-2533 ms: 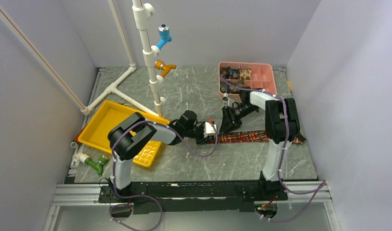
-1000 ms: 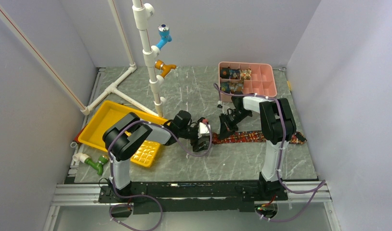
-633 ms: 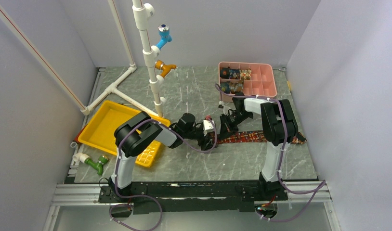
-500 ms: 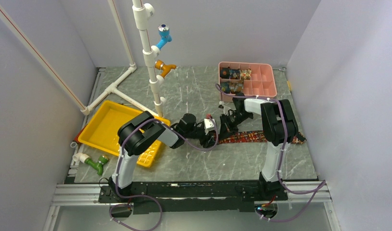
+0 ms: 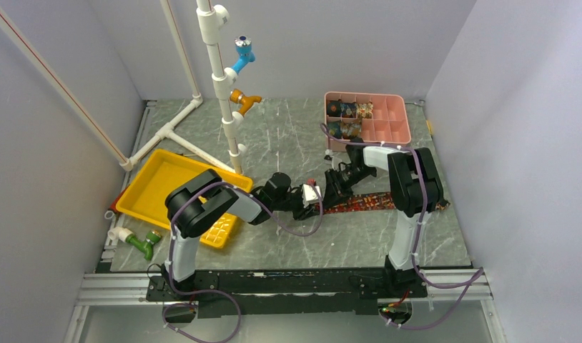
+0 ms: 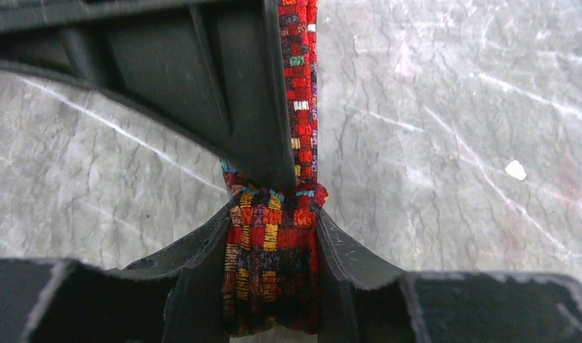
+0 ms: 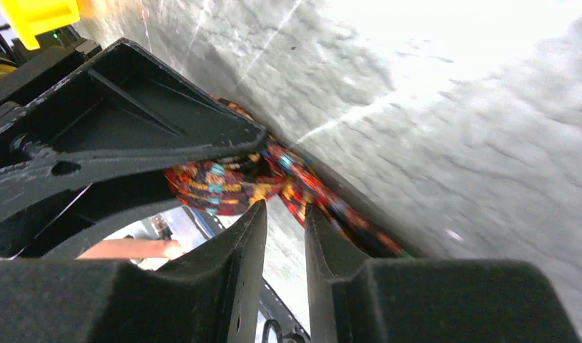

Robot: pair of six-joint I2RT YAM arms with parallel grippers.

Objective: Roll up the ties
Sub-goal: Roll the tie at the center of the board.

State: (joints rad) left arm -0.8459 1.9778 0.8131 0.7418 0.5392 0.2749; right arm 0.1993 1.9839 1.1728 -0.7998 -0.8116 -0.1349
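The left gripper (image 6: pixel 274 214) pinches the rolled-up end of a red, dark and gold patterned tie (image 6: pixel 270 271) between both fingers near the middle of the grey marbled table (image 5: pixel 288 136), while the unrolled length lies as a flat strip running toward the table's right edge. The right gripper (image 7: pixel 286 211) hovers just beside the roll, over the strip, its fingers a narrow gap apart and gripping nothing; whether they touch the fabric cannot be told. Other rolled ties (image 5: pixel 349 111) sit in the left compartments of a pink divided box (image 5: pixel 392 128) at the back right.
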